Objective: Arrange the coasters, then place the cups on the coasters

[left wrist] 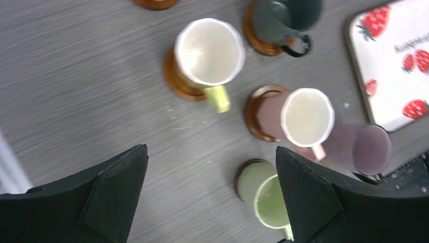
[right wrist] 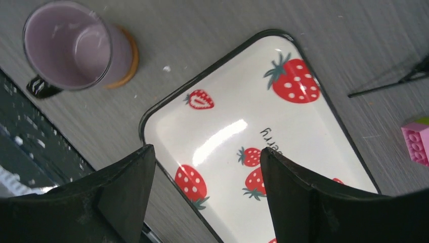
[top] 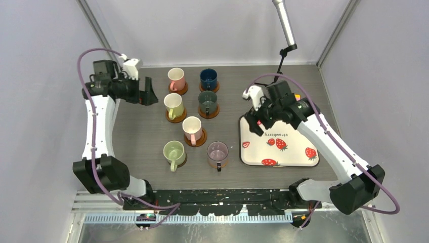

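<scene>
Seven cups stand on the table, each on a brown coaster: pink (top: pixel 176 78), dark blue (top: pixel 208 78), pale yellow (top: pixel 173 105), dark grey (top: pixel 207 101), cream-pink (top: pixel 192 128), light green (top: pixel 174 152) and translucent purple (top: pixel 218 153). My left gripper (top: pixel 148 91) hovers open left of the pale yellow cup (left wrist: pixel 210 50), holding nothing; its coaster (left wrist: pixel 174 78) shows beneath it. My right gripper (top: pixel 255 124) is open and empty over the tray's far-left corner, right of the purple cup (right wrist: pixel 71 45), whose coaster (right wrist: pixel 132 61) peeks out.
A white strawberry-print tray (top: pixel 293 157) lies at the right, bare (right wrist: pixel 253 131). A pink toy brick (right wrist: pixel 417 142) sits beyond it. A microphone on a thin stand (top: pixel 285 25) rises at the back right. Grey walls close in the table.
</scene>
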### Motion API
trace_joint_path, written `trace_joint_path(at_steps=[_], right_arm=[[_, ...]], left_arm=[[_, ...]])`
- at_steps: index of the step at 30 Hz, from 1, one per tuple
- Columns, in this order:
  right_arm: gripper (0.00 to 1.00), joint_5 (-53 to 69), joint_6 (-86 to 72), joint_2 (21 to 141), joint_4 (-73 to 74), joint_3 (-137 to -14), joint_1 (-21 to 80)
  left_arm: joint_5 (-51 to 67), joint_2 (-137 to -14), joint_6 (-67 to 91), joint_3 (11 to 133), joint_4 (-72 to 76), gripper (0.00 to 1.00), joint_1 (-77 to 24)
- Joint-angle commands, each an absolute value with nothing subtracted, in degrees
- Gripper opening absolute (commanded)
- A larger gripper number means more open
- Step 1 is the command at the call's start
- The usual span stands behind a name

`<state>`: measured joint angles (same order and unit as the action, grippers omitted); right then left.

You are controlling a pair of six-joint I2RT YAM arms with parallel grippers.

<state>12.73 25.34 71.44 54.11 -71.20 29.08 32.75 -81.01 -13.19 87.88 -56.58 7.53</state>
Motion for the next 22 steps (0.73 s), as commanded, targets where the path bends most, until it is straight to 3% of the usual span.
trace_joint_path(at_steps=[1, 6, 13, 22], right_arm=[[0.80, 16.9, 14.5, 72.1, 47.3, -73.3, 20.6], [0.80, 21.3, 8.6, 71.9, 41.3, -68.2, 8.1], [0.80, 26.9, 6.5, 72.4, 37.1, -60.3, -6.5], [0.80, 28.6, 6.8, 73.5, 37.1, -59.7, -11.2]], left_arm=[[32.8, -85.0, -18.1, 91.9, -61.1, 1.00, 15.5], [35.5, -89.3, -18.1, 88.2, -60.1, 1.00, 23.8], [29.7, -85.9, -17.0, 74.7, -50.1, 1.00, 24.4], [27.0, -84.6, -15.1, 70.1, -46.9, 1.00, 24.4]])
